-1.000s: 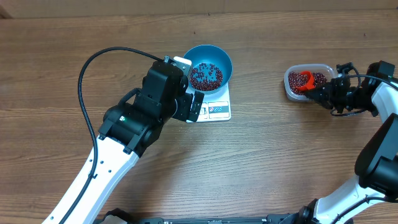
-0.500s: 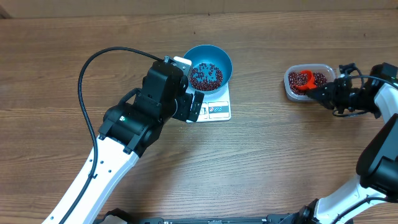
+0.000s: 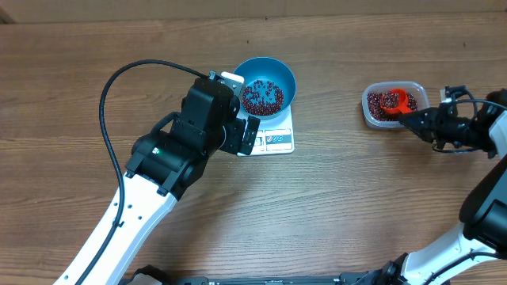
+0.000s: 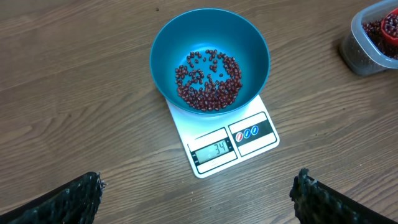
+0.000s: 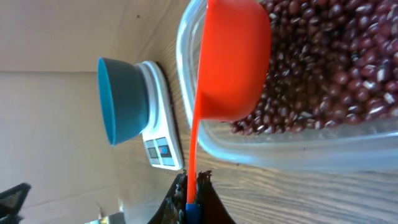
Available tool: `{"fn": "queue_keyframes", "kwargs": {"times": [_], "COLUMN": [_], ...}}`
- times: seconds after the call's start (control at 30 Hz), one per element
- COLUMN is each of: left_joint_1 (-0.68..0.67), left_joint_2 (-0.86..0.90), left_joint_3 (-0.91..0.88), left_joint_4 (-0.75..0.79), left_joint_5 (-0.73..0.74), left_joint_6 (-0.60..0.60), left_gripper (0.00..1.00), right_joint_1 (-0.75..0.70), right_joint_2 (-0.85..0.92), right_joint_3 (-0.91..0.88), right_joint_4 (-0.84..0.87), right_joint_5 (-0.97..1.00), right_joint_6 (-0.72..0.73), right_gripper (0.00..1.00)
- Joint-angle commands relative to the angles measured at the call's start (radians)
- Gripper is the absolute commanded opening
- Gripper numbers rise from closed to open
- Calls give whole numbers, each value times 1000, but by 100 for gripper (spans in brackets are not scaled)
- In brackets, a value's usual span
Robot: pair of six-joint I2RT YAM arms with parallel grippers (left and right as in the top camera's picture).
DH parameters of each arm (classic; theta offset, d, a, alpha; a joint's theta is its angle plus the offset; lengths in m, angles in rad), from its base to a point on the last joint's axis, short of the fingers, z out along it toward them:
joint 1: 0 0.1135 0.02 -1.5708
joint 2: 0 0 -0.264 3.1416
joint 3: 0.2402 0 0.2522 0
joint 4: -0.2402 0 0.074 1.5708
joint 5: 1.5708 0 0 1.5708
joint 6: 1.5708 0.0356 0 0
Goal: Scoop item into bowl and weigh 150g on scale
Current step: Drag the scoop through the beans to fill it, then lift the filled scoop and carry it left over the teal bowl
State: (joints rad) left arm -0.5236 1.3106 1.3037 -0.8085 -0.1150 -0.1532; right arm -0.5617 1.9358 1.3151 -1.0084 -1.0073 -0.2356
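Robot lab, wooden table (image 3: 341,206), white robot arm (image 3: 150,170)

left arm (image 3: 119,229): white long link, black blocky housings above, small green mark (image 3: 156,148), black cable (image 3: 103,103) looping off. right arm (image 3: 479,198): white and black too, thin wires (image 3: 458,93). left jaws black, rough-textured.

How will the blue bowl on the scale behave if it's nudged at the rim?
Probably light: the bowl looks like thin plastic and holds only a shallow layer of beans. It likely slides easily on the smooth scale top. Its base looks narrower than its rim, so a rim push might tip it.
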Motion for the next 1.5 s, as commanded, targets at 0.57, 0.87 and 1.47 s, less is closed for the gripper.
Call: {"fn": "queue_keyframes", "kwargs": {"times": [0.57, 0.87, 1.47], "left_joint_1": [2, 2, 2], "left_joint_2": [-14, -14, -14], "left_joint_3": [21, 21, 21], "left_joint_4": [1, 1, 1], "left_joint_5": [8, 8, 8], "left_joint_6": [18, 18, 18], "left_gripper": [100, 100, 99], "right_joint_1": [-10, -8, 259], "right_joint_2": [4, 4, 4], "right_joint_3": [-9, -9, -9], "right_joint_4": [-93, -128, -127], "right_joint_5": [-239, -280, -380], "right_joint_6": [-164, -186, -244], "right_gripper": [4, 4, 4]}}
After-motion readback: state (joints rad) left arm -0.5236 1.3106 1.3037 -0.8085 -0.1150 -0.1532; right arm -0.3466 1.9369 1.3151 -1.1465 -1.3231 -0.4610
